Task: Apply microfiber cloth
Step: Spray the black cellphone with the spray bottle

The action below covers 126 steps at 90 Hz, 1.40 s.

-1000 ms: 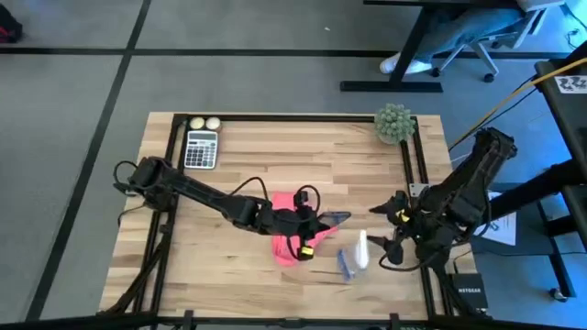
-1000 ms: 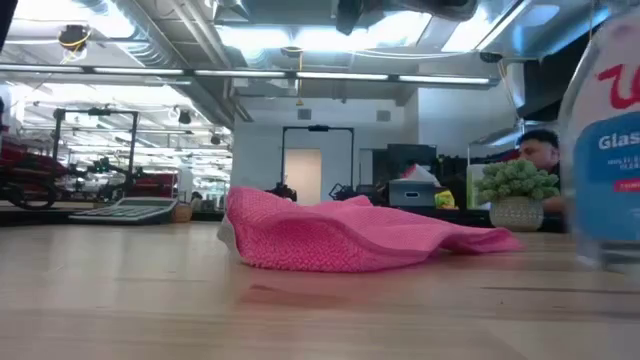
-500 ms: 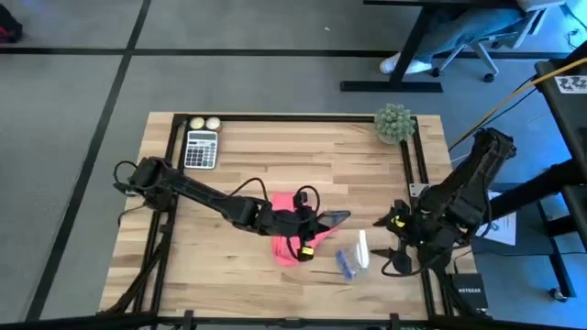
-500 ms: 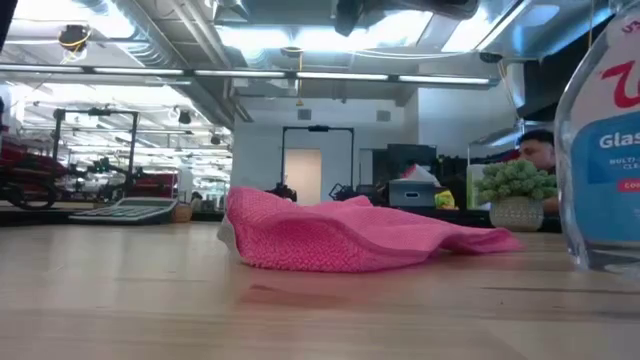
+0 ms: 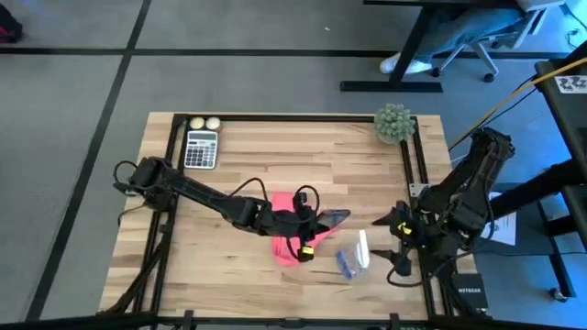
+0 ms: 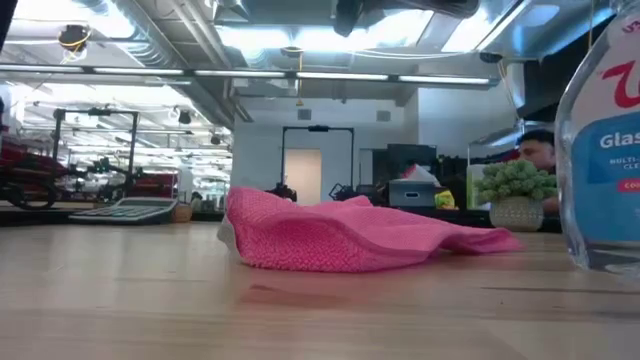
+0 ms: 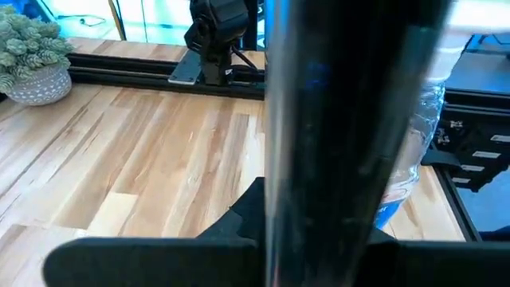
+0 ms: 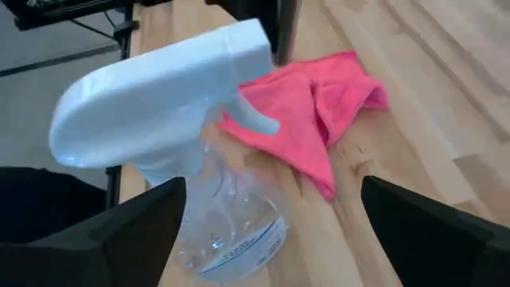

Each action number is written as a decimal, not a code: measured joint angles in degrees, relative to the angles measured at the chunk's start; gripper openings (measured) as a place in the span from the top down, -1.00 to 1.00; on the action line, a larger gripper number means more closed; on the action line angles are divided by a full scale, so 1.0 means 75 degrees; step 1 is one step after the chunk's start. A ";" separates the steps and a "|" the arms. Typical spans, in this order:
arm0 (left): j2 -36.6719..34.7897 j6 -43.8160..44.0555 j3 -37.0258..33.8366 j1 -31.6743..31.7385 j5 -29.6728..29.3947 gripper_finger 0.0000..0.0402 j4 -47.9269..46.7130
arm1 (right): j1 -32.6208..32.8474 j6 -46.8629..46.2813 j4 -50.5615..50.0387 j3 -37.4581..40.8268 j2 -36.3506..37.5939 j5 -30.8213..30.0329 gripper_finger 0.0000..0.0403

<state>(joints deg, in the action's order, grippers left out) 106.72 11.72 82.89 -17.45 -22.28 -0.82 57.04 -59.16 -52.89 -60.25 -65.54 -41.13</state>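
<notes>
Left tool: over the middle of the tabletop, above the microfiber cloth; whether its fingers are apart or together cannot be told from any view.
Right tool: near the tabletop's right edge, fingers spread wide with nothing held between them; in its own wrist view the two dark fingers stand on either side of the spray bottle without touching it.
Microfiber cloth: bright pink, lying crumpled on the tabletop under the left arm's end; in the low view it forms a low folded mound resting flat on the wood.
Spray bottle: clear with a white trigger head and blue label, standing between the cloth and the right tool.
Calculator: near the far left corner.
Potted plant: at the far right corner.
Tabletop: light wood planks.
</notes>
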 joint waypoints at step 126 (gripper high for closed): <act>0.0000 0.0222 0.0000 0.0040 0.0000 0.89 -0.0009 | 0.1750 -0.0614 0.0243 0.0003 -0.0321 -0.1616 -0.97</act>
<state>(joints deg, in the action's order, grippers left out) 106.72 13.39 82.89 -17.15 -22.28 -0.89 70.16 -63.76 -51.07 -60.23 -67.94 -53.25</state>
